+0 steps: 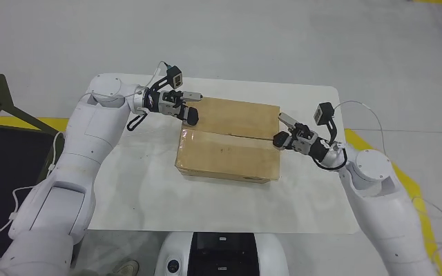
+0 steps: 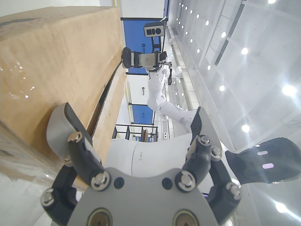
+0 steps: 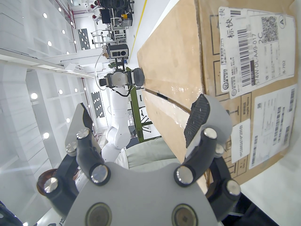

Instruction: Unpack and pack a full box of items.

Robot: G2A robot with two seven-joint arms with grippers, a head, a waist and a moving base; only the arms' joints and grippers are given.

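Note:
A brown cardboard box (image 1: 228, 148) lies shut in the middle of the white table (image 1: 138, 193), with a narrow seam running lengthwise between its two top flaps. My left gripper (image 1: 192, 116) is at the box's left end, level with the seam. It stands open (image 2: 134, 123), one finger (image 2: 68, 116) against the box (image 2: 58, 59) and nothing between the fingers. My right gripper (image 1: 280, 140) is at the opposite end by the seam, also open (image 3: 141, 118), with one pad (image 3: 198, 116) close to the top edge of the box (image 3: 176, 59). White shipping labels (image 3: 254, 48) cover that end face.
Bare table surface lies in front of the box and to its left. The table's far edge runs close behind the box. A dark frame (image 1: 10, 103) stands off the table at the left, and yellow floor tape (image 1: 407, 179) runs on the right.

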